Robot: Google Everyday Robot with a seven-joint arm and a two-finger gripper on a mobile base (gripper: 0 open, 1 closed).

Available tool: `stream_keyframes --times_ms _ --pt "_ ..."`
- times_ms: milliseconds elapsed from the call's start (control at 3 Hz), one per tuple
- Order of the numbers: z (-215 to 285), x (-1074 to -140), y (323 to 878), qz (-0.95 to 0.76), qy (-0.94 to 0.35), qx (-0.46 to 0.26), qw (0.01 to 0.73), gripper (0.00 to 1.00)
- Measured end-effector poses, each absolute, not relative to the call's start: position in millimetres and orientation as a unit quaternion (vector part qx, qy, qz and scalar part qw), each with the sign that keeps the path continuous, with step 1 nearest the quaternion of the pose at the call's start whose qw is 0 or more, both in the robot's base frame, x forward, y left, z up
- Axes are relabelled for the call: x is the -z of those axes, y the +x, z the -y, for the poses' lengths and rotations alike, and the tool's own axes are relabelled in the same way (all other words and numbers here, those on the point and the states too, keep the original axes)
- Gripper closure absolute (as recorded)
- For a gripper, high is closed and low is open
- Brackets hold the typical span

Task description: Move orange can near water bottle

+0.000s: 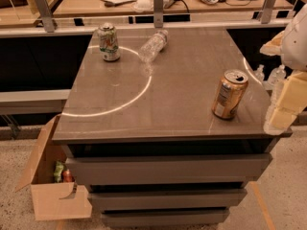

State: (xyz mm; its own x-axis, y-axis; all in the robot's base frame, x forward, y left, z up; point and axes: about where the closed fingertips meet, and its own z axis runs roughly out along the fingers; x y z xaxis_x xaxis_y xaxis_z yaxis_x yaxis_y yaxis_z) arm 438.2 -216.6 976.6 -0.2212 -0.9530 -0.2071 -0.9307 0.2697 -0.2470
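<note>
The orange can (229, 94) stands upright, tilted slightly, near the right front edge of the grey table (158, 109); it is orange-gold with a silver top and a pale label. The water bottle (153, 45), clear and ribbed, lies on its side at the back middle of the table. My gripper (284, 104) shows as pale cream parts at the right edge of the camera view, just right of the orange can and apart from it. It holds nothing that I can see.
A white-and-green can (109, 42) stands at the back left of the table, left of the water bottle. Small clear bottles (261, 72) sit beyond the table's right edge. An open cardboard box (53, 190) is on the floor at the front left. A railing (158, 6) runs behind the table.
</note>
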Motion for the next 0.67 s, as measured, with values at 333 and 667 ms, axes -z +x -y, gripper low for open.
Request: stream_keyframes --times_ms 333,667 --pt "216.5 -976.6 438.2 -0.781 -0.603 0.035 0.160 0.00" --pt "224.3 -973.2 444.1 -0.788 -0.589 0.022 0.177 0.00"
